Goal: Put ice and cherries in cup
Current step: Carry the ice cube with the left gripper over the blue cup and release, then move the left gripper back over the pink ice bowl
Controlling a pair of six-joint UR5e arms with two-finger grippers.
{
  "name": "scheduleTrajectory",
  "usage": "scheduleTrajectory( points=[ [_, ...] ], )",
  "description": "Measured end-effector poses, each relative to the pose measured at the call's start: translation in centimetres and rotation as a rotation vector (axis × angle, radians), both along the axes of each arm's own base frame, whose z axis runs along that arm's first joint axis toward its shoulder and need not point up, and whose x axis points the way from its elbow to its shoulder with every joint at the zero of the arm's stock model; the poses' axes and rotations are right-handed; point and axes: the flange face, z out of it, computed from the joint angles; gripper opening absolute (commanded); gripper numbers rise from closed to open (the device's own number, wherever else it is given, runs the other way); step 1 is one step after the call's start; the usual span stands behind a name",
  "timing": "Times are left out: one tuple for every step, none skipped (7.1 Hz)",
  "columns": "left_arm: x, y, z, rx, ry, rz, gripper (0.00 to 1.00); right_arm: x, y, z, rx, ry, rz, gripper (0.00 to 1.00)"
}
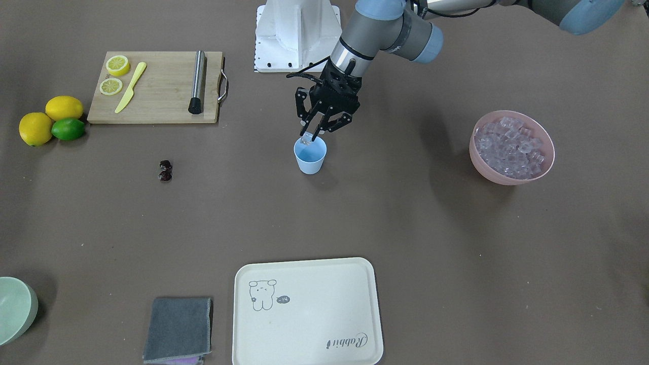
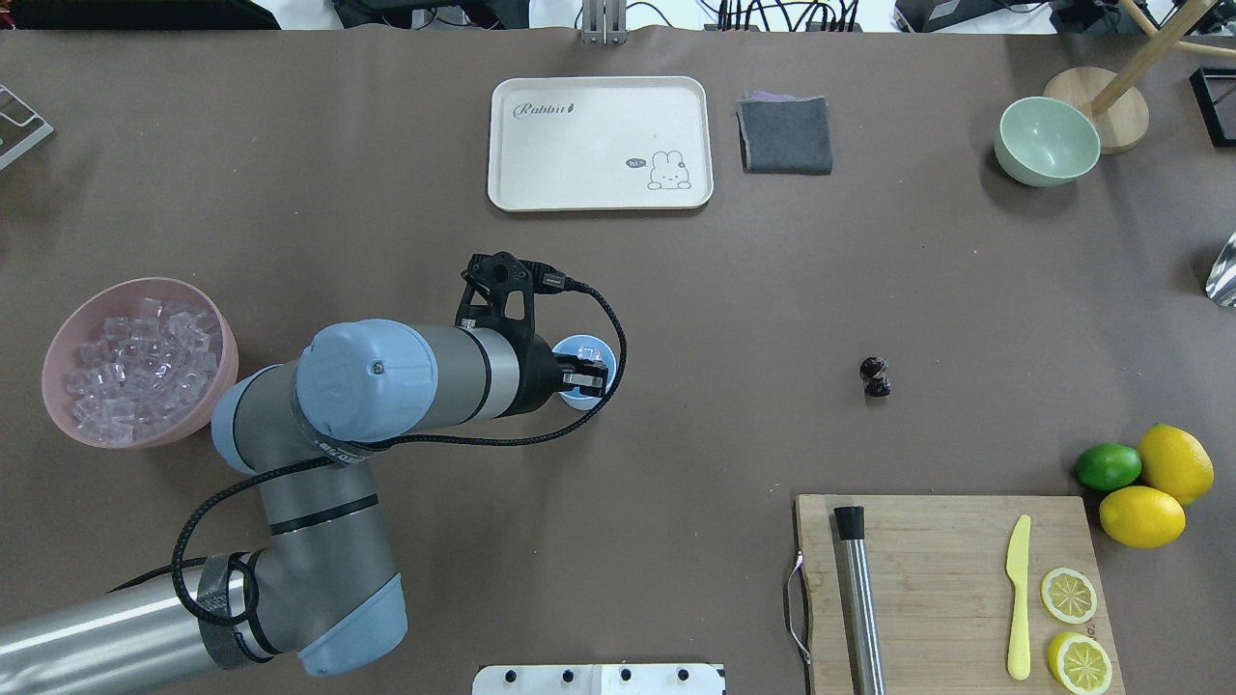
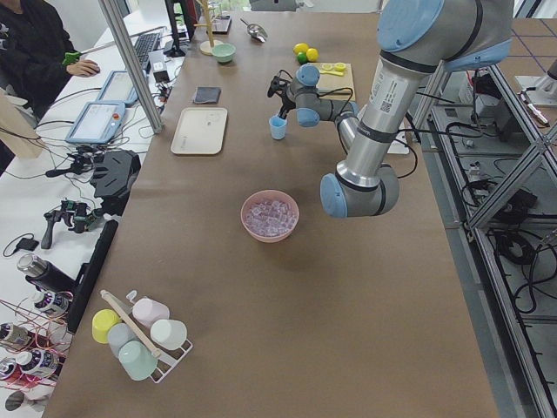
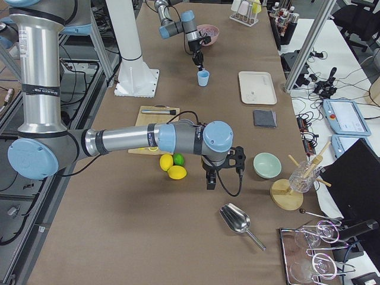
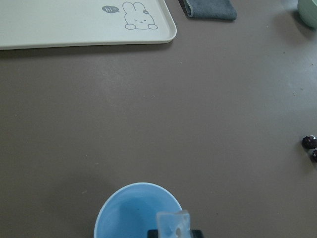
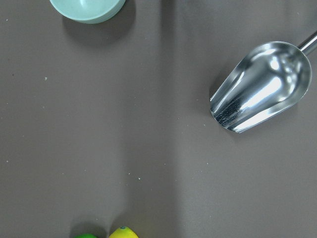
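Observation:
The light blue cup [image 1: 310,157] stands upright mid-table, also in the overhead view [image 2: 601,349]. My left gripper [image 1: 308,136] hangs just over its rim, shut on one clear ice cube [image 1: 305,140]. The left wrist view shows that cube [image 5: 173,224] over the cup's opening [image 5: 130,210]. More ice [image 1: 512,144] fills the pink bowl [image 1: 502,176]. The dark cherries [image 1: 165,170] lie on the table away from the cup, also in the overhead view [image 2: 876,376]. My right gripper [image 4: 224,177] shows only in the exterior right view, near the lemons; I cannot tell if it is open or shut.
A cutting board [image 1: 157,94] holds lemon slices, a yellow knife and a metal muddler. Two lemons [image 1: 50,119] and a lime [image 1: 68,129] lie beside it. A cream tray [image 1: 307,314], grey cloth [image 1: 178,329], pale green bowl [image 1: 12,309] and metal scoop [image 6: 262,87] lie along the far side.

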Motion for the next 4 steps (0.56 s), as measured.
scheduleTrajectory(
  points=[
    [0.14,-0.02,0.29,-0.003,-0.007,-0.001,0.97,0.03,0.03,0.03,0.0,0.0,0.001,1.0],
    [0.24,-0.07,0.7,-0.007,-0.016,-0.005,0.97,0.05,0.07,0.01,0.0,0.0,0.001,1.0],
    [0.22,-0.18,0.93,-0.008,-0.022,-0.011,0.97,0.05,0.1,-0.04,0.001,0.0,0.001,1.0],
    [-0.32,-0.63,1.09,-0.013,-0.034,-0.021,0.97,0.06,0.07,-0.15,0.003,0.0,0.001,1.0]
  ],
)
